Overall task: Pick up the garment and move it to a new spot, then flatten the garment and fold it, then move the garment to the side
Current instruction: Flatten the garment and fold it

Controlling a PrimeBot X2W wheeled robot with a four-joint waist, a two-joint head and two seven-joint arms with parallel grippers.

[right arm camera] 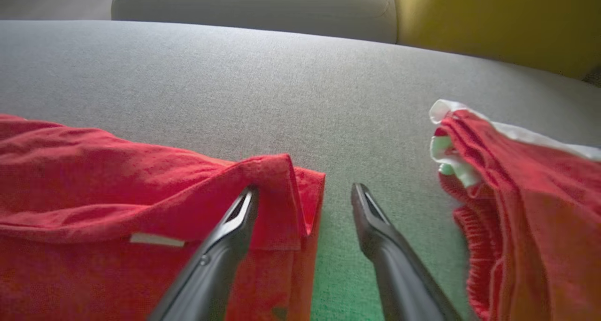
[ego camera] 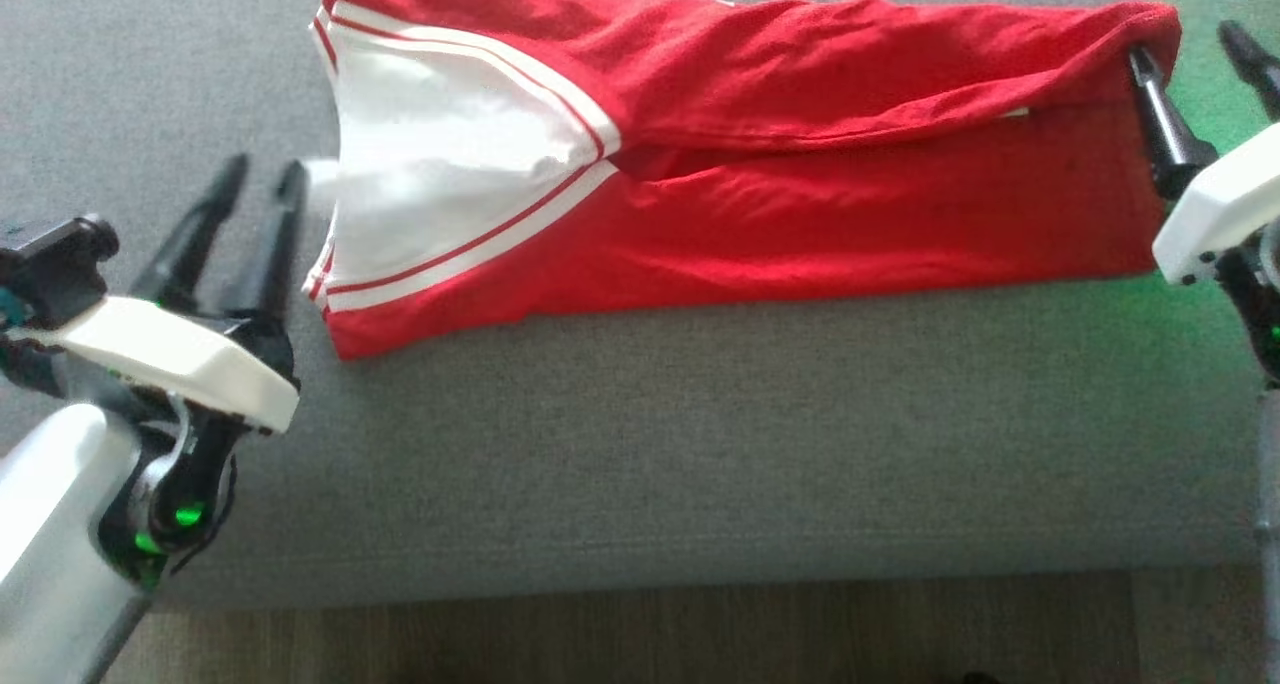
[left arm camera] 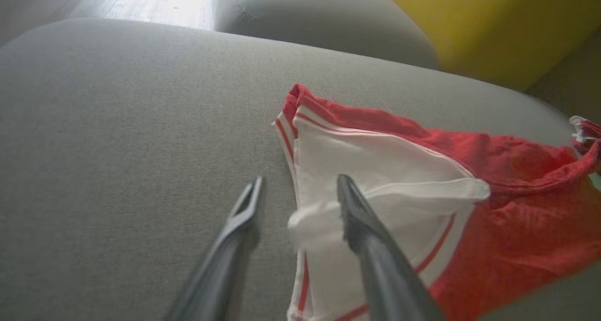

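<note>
The garment [ego camera: 760, 214] lies lengthwise across the sofa [ego camera: 640, 444], the released left claw [ego camera: 264, 169] just off its white end, the released right claw [ego camera: 1185, 46] at its red end.

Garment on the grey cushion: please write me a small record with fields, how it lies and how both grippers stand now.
garment: red, white side panel, folded lengthwise into a long band
surface: grey cushion
left gripper: open, beside the white end
right gripper: open, one finger at the folded red corner
other cloth: second red piece, lying apart
</note>
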